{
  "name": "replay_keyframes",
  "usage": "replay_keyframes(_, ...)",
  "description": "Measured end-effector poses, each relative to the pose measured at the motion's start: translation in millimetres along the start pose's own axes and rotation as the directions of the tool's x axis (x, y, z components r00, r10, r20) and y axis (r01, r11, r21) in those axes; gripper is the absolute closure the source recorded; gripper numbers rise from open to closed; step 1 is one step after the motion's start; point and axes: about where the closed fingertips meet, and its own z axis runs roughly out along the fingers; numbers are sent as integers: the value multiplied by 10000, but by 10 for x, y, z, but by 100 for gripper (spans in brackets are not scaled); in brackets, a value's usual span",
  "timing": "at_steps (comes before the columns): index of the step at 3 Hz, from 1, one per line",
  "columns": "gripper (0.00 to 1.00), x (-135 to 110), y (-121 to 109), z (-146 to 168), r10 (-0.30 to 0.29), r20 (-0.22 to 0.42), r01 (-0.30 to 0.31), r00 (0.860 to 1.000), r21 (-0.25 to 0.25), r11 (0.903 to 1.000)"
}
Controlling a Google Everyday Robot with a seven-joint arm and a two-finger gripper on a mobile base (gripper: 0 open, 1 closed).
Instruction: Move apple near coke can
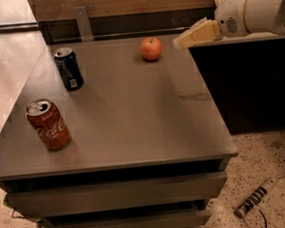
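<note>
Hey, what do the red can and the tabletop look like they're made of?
The coke can looks like painted aluminium: glossy red wall, bare silver top. The table looks like matte grey laminate or painted board, softly reflective; unsure which. The claw, right of the apple, looks like beige plastic.

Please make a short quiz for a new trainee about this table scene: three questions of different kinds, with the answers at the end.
1. Multiple choice: which thing stands nearest the front-left corner of the table? A) the apple B) the coke can C) the dark blue can
2. True or false: the claw holds the apple.
3. Fill in: in the picture, the claw hangs at the far right edge of the table, to the ___ of the apple and apart from it.
Key: 1 B; 2 false; 3 right.
</note>
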Motion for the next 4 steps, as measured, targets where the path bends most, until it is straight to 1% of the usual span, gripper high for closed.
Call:
replay_keyframes(1, 0, -74, 13, 587, 137, 259, -128, 9996, -321, 9994)
replay_keyframes(2, 0, -18, 63, 1159, 826, 850, -761, 9930, -766, 9942)
replay_keyframes(3, 0, 68, 111, 1487, 1537, 1251, -1383, 9802, -1240, 9826)
replay_keyframes(4, 0, 184, 78, 1672, 2000, 1616, -1750, 9664, -1562, 9721)
